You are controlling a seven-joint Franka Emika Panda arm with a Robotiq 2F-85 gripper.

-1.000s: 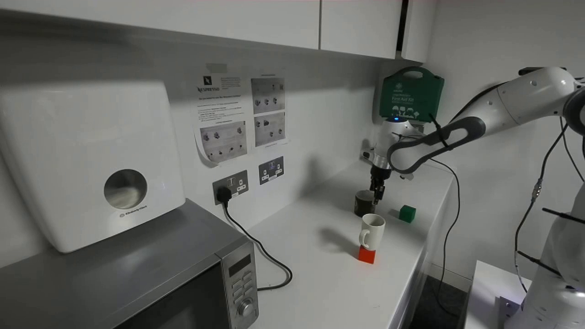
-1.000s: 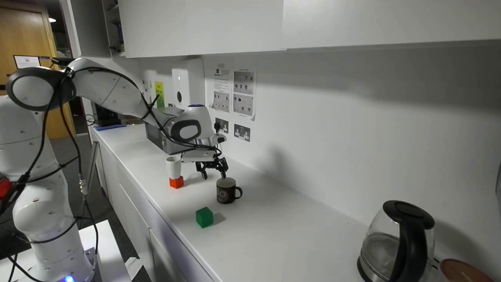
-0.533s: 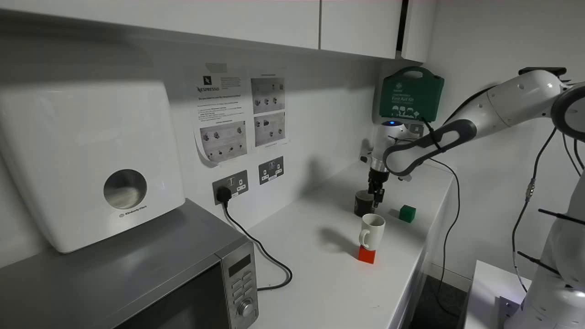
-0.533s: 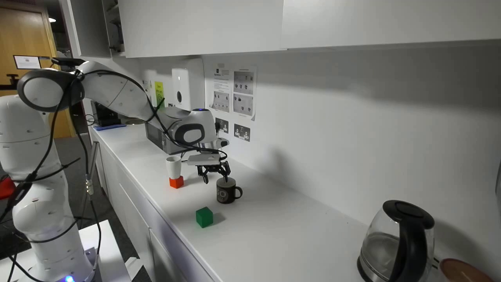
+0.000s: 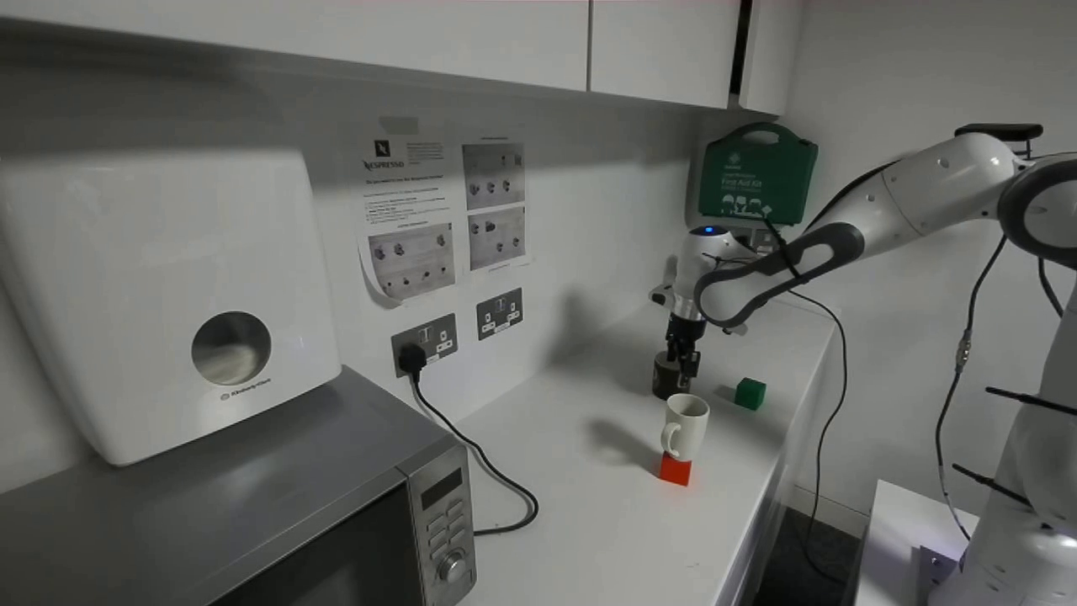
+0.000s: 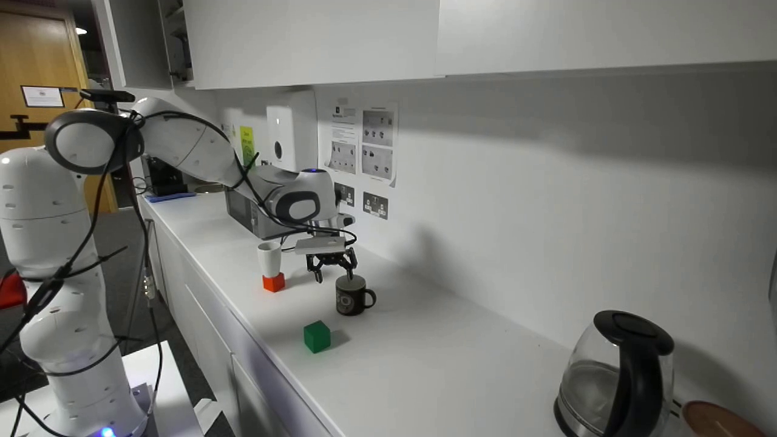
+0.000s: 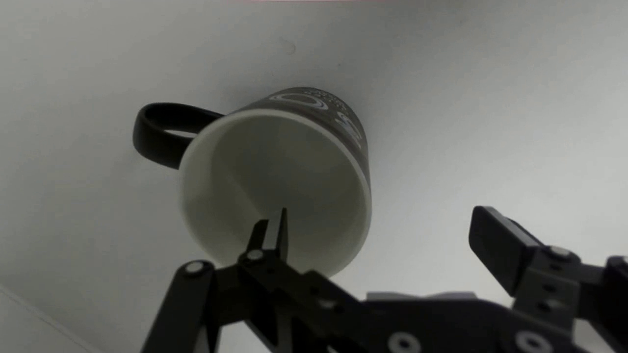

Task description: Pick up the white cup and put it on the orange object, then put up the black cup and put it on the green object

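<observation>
The white cup [image 5: 686, 425] stands upright on the orange block [image 5: 675, 470]; both also show in an exterior view, the white cup [image 6: 269, 260] above the orange block [image 6: 274, 283]. The black cup [image 6: 350, 298] stands upright on the counter, its handle toward the wall side. The green block [image 6: 317, 337] sits apart from it, nearer the counter's front edge. My gripper [image 6: 334, 279] is open and empty just above the black cup. In the wrist view the gripper [image 7: 382, 215] has one finger [image 7: 282, 235] over the cup's mouth [image 7: 289, 166] and one beside it; whether a tip is inside I cannot tell.
A glass kettle [image 6: 592, 388] stands on the counter. A microwave [image 5: 442, 513] and its black cable [image 5: 496, 475] are at the opposite end. Wall cupboards [image 5: 656, 55] hang above. A green first aid box [image 5: 757, 177] hangs on the end wall.
My gripper has moved a little toward the back wall and slightly lower, over the black cup, staying open. The cups and blocks have not moved.
</observation>
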